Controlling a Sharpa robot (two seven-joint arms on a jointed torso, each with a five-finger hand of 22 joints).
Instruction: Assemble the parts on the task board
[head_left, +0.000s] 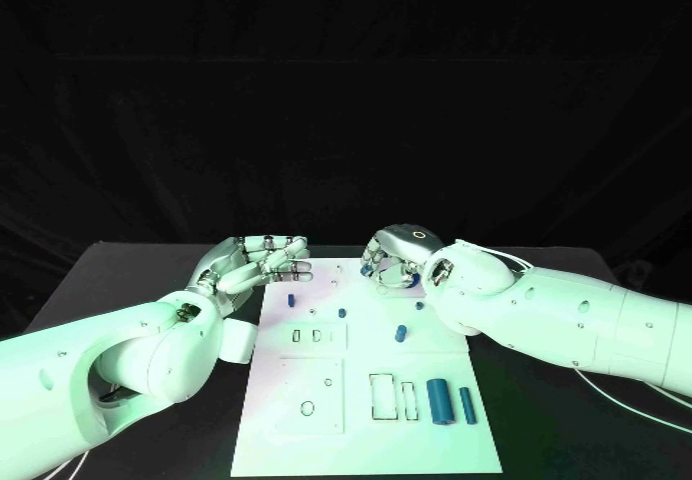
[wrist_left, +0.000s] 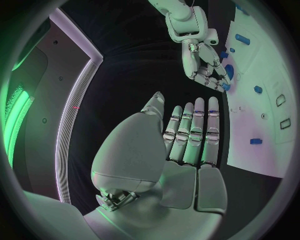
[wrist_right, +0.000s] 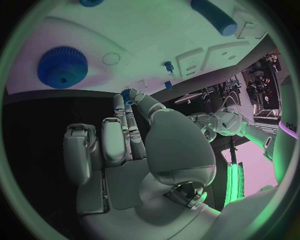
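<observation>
The white task board (head_left: 332, 420) lies in the middle of the black table. My right hand (head_left: 407, 258) hovers over its far edge; in the right wrist view the right hand (wrist_right: 131, 145) pinches a small blue part (wrist_right: 128, 93) between thumb and fingertips. A large blue gear (wrist_right: 62, 66) sits on the board just beside those fingers. My left hand (head_left: 260, 262) floats off the board's far left corner; the left wrist view shows the left hand (wrist_left: 181, 145) with straight fingers and nothing in them. Two blue cylinders (head_left: 437, 400) (head_left: 467, 404) lie near the board's right edge.
Small blue pegs (head_left: 290, 299) (head_left: 342, 312) (head_left: 401, 333) stand in the board's middle. Rectangular slots (head_left: 382, 397) lie next to the cylinders and an oval hole (head_left: 307, 407) sits lower left. White cables (head_left: 620, 400) trail on the table at the right.
</observation>
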